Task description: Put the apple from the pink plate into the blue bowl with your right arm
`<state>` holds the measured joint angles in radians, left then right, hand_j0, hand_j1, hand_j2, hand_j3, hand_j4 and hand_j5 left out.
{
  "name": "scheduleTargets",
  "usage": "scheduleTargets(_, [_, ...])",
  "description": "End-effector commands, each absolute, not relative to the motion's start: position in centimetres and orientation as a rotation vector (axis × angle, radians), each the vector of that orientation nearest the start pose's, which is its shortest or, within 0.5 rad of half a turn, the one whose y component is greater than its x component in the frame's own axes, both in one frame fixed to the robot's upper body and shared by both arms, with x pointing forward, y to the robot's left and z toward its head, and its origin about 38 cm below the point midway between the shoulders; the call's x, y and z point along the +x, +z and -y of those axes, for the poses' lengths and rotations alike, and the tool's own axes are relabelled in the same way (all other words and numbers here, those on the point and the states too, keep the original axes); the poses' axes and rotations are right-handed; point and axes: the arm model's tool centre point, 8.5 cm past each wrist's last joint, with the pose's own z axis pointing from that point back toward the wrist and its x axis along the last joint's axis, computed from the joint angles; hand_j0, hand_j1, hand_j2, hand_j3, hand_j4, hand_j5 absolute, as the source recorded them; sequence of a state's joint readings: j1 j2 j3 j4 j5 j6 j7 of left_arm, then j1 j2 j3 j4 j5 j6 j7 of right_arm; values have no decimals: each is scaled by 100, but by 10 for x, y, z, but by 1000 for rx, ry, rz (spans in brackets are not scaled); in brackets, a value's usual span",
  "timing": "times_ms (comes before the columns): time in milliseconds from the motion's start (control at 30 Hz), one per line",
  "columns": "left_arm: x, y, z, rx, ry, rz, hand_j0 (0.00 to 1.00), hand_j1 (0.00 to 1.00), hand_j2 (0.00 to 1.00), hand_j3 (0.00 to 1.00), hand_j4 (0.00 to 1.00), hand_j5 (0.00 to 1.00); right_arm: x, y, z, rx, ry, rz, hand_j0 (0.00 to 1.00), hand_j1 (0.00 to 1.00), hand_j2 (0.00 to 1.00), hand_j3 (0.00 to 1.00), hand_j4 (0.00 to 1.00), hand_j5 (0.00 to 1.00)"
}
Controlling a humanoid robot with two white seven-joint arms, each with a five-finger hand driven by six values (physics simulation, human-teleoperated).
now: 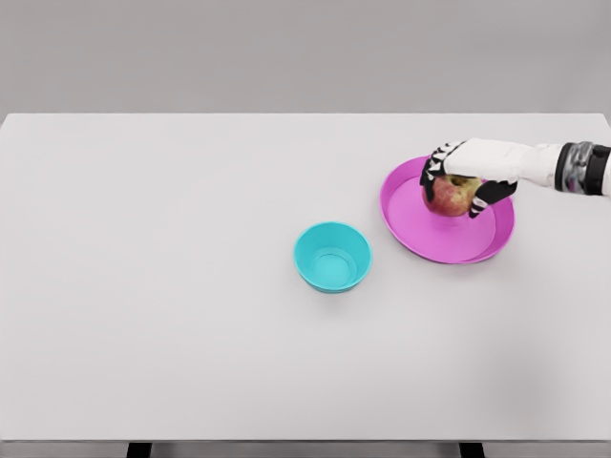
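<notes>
Our right hand (465, 176) is curled over the apple (451, 196) from above, fingers wrapping both sides, prob. so it lifts straight up. Apple sits under the palm on the pink plate (420, 239). Blue bowl (332, 256) waits on the bench (172, 286), down-left of the hand.

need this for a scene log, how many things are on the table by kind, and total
Round pink plastic plate: 1
Small blue plastic bowl: 1
Red-yellow apple, on the plate, gripped by the right hand: 1
Total: 3
</notes>
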<state>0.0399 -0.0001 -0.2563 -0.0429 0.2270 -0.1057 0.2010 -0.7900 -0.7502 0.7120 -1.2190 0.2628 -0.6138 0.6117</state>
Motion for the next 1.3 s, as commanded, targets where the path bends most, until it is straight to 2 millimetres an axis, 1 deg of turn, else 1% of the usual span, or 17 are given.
scheduleTargets(0, [0,-259,-284,276,-22,108,100,100,100,100,100,100,469,233,299,-288,2005,1437,40,40,40,40,40,40])
scheduleTargets(33, [0,-259,-284,276,-22,108,100,100,100,100,100,100,465,239,295,-283,2015,1460,40,40,40,40,40,40])
scheduleTargets(133, [0,-259,-284,276,-22,109,100,100,100,100,100,100,443,264,285,-256,2066,1543,40,40,40,40,40,40])
scheduleTargets(167, [0,-259,-284,276,-22,109,100,100,100,100,100,100,436,271,273,-245,2097,1578,40,40,40,40,40,40])
scheduleTargets(300, [0,-259,-284,276,-22,109,100,100,100,100,100,100,417,282,240,-199,2178,1669,40,40,40,40,40,40])
scheduleTargets(333, [0,-259,-284,276,-22,108,100,100,100,100,100,100,416,282,237,-194,2182,1675,40,40,40,40,40,40])
scheduleTargets(400, [0,-259,-284,276,-22,108,100,100,100,100,100,100,414,277,223,-151,2180,1708,40,40,40,40,40,40])
scheduleTargets(467, [0,-259,-284,276,-22,108,100,100,100,100,100,100,414,275,221,-145,2173,1705,40,40,40,40,40,40])
scheduleTargets(533, [0,-259,-284,276,-22,108,100,100,100,100,100,100,414,269,208,-109,2172,1719,40,40,40,40,40,40])
scheduleTargets(567, [0,-259,-284,276,-24,108,100,100,100,100,100,100,415,266,198,-87,2163,1729,40,40,40,40,40,40])
scheduleTargets(600, [0,-259,-284,276,-24,108,100,100,100,100,100,100,417,266,194,-81,2161,1738,40,40,40,40,40,40])
scheduleTargets(667, [0,-259,-284,276,-24,108,100,100,100,100,100,100,415,257,188,-56,2176,1714,40,40,40,40,40,40])
scheduleTargets(767, [0,-259,-284,276,-24,108,100,100,100,100,100,100,417,249,188,-46,2175,1689,40,40,40,40,40,40])
scheduleTargets(800, [0,-259,-284,276,-24,108,100,100,100,100,100,100,416,247,177,-30,2182,1704,40,40,40,40,40,40])
scheduleTargets(833, [0,-259,-284,276,-24,108,100,100,100,100,100,100,417,247,173,-29,2180,1706,40,40,40,40,40,40])
scheduleTargets(1133, [0,-259,-284,276,-24,108,100,100,100,100,100,100,414,234,170,-13,2198,1668,41,41,41,41,41,41])
scheduleTargets(1267, [-1,-259,-285,276,-24,107,100,100,100,100,100,100,411,236,166,-8,2207,1682,41,41,41,41,41,41])
